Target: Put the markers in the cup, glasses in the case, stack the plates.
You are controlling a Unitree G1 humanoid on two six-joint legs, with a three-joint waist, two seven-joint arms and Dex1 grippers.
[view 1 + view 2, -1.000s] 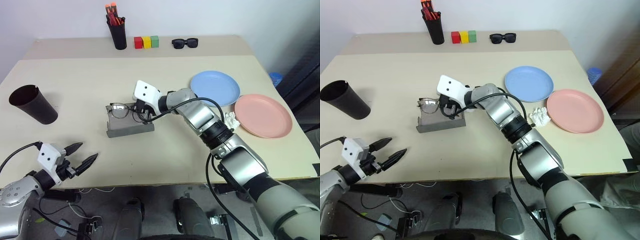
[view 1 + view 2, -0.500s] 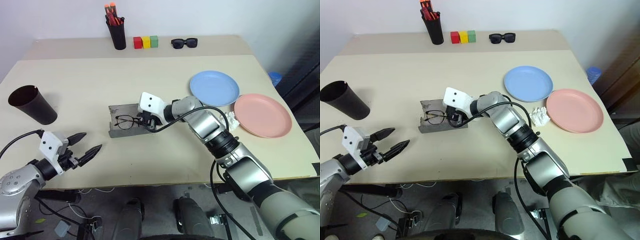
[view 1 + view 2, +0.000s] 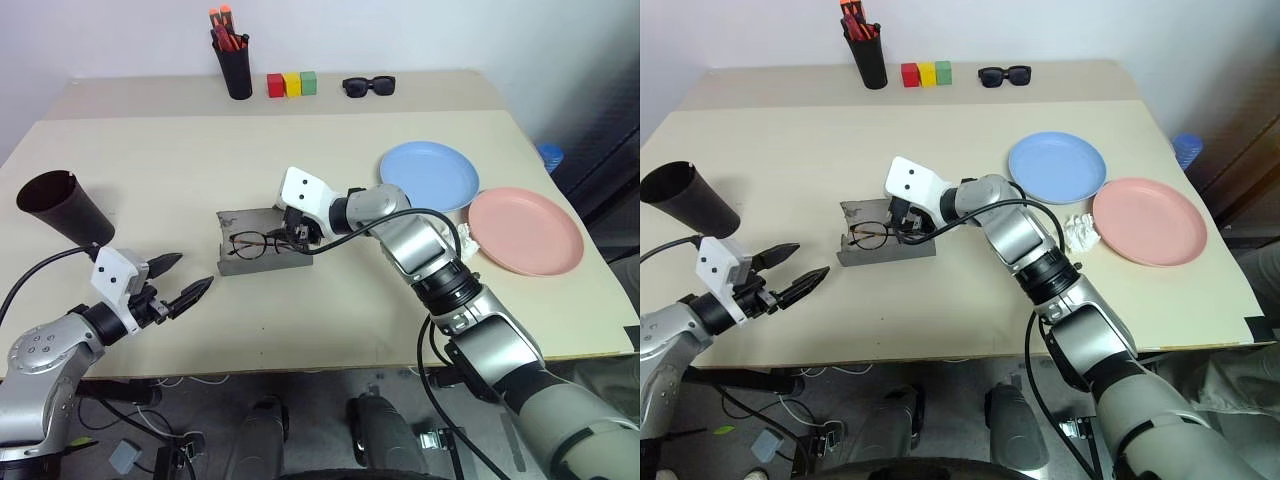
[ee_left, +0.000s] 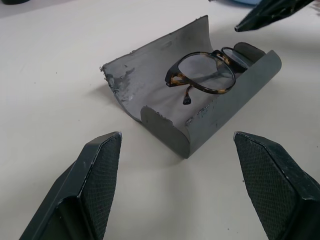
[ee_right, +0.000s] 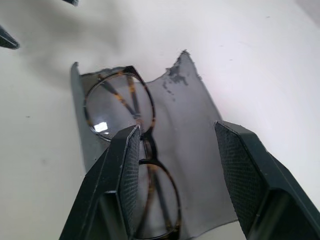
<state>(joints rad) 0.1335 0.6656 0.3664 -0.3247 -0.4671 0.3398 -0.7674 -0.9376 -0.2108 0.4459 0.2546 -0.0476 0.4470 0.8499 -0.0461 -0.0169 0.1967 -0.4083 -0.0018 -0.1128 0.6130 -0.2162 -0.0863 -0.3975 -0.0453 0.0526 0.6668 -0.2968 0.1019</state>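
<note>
Step in hand: glasses-in-case. The glasses [image 3: 258, 241] lie in the open grey case [image 3: 262, 255], frame resting on its inner lining, lenses toward the raised lid side.
Right gripper [image 5: 175, 175]: fingers spread, nothing between them, poised just over the glasses — judged a release done, since the frame rests on the case alone.
Right arm pose: reaches across the table centre from the robot's right, wrist bent so the fingers tip down and toward the robot's left, over the case.
Left gripper [image 3: 180, 282]: fingers spread wide, empty, held above the near table edge on the robot's left, pointing toward the case and close to its left end.
Next move, judged: draw the right gripper up and clear without snagging a temple arm; the lid is open, so closing it may follow if wanted.
Plates: light blue plate [image 3: 430, 176] and pink plate [image 3: 526, 230] lie side by side on the right, rims near each other, not stacked — step not yet done.
Cup [image 3: 64, 207]: dark, upright, at the far left of the table; its contents cannot be told.
Markers: standing in the black pen holder at the back edge.
Bystanders: black pen holder [image 3: 236, 60], coloured blocks [image 3: 292, 84] and sunglasses [image 3: 369, 86] along the back edge; a crumpled white scrap [image 3: 462, 238] between the right arm and the pink plate.
</note>
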